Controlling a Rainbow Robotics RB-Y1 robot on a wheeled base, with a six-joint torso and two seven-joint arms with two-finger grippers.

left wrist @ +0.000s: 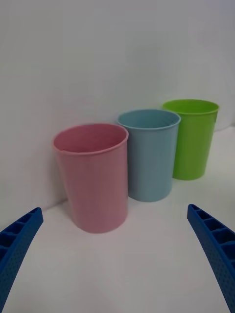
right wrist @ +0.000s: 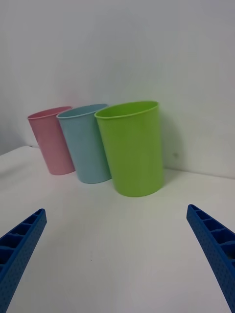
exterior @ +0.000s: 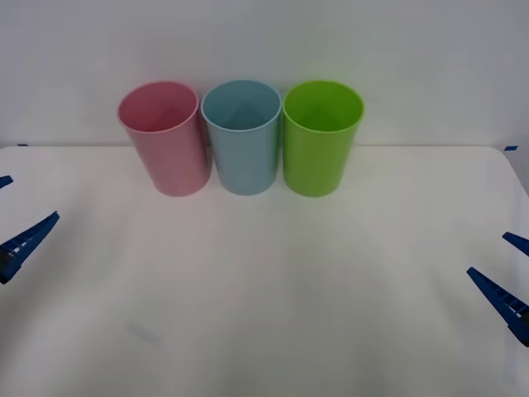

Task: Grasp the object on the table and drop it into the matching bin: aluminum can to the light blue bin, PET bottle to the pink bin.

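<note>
Three bins lined up along the table's (exterior: 264, 314) far edge: pink bin (exterior: 164, 141) toward the left, light blue bin (exterior: 242, 139) in the middle and touching it, green bin (exterior: 321, 141) just beside on the right. All upright, mouths open. Left gripper (left wrist: 117, 254) spread wide at the table's left edge, holding nothing. Right gripper (right wrist: 117, 254) likewise wide at the right edge, well apart from the bins.

The table (exterior: 264, 314) is white and matte. Three upright bins stand in a row at its far edge: the pink bin (exterior: 164, 139), the light blue bin (exterior: 242, 137), a lime green bin (exterior: 321, 138).
</note>
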